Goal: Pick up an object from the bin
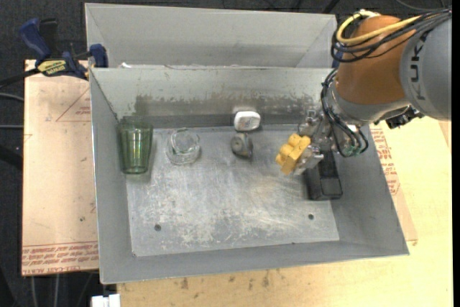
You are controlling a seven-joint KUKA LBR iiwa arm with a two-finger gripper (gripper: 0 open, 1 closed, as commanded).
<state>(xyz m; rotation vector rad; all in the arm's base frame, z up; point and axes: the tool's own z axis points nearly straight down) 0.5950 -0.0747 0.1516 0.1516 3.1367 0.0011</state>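
A grey metal bin [230, 219] is seen from above and slightly to one side, its floor scuffed and mostly bare. A robot arm [431, 75] with a rounded orange cover [366, 72] at its wrist reaches in from the right side of the view, with cables looped around the cover.

The gripper [316, 149] hangs low over the right part of the bin floor, near the back wall. Whether it is apart or together cannot be told from this angle, because the wrist and cables hide much of it.

A small yellow blocky piece [291, 153] sits right against the gripper's left side in the view, tilted. It appears to touch the gripper, but it is not clear whether it is clamped or just lies beside it. Just below the gripper, nearer the front of the bin, is a dark rectangular block [324, 185]. It is hard to tell whether it lies on the floor or belongs to the robot.

The other things are spread along the back of the floor, well apart from the gripper. A small grey lump [242, 147] sits near the middle, with a white and grey rounded piece [246, 120] behind it against the back wall. Further left is a low clear glass dish [183, 146]. A translucent green tumbler [135, 149] stands in the far left corner.
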